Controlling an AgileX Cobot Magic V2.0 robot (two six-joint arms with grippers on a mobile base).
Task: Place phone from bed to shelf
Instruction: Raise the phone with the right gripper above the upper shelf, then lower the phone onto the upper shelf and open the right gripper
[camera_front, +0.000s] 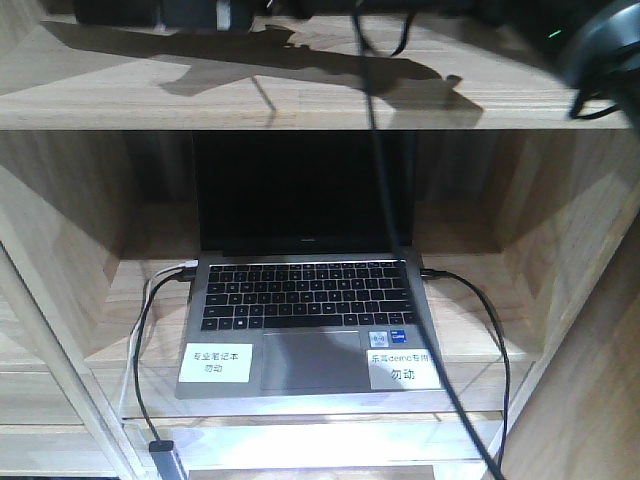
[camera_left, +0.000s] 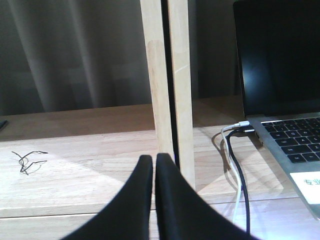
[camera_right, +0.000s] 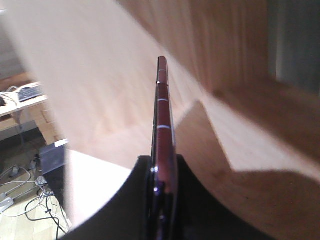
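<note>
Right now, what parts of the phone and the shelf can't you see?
- Phone face: right wrist view shows only its thin edge, base buried in the right pincer.
- Shelf top board: front view, arm and dark cables cover it.
- Bed: outside every view.
- Left pincer: fingers shut, nothing held.

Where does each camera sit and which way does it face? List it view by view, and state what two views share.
Exterior front-facing: high on the robot, looking down into the shelf at the open laptop; only dark arm parts and cables show at the top edge.
Left wrist-mounted: behind the left gripper, jaws together, facing a shelf upright.
Right wrist-mounted: behind the right gripper, clamping the phone edge-on, facing shelf boards.
Shared: the laptop and its cables appear in the front and left wrist views.
</note>
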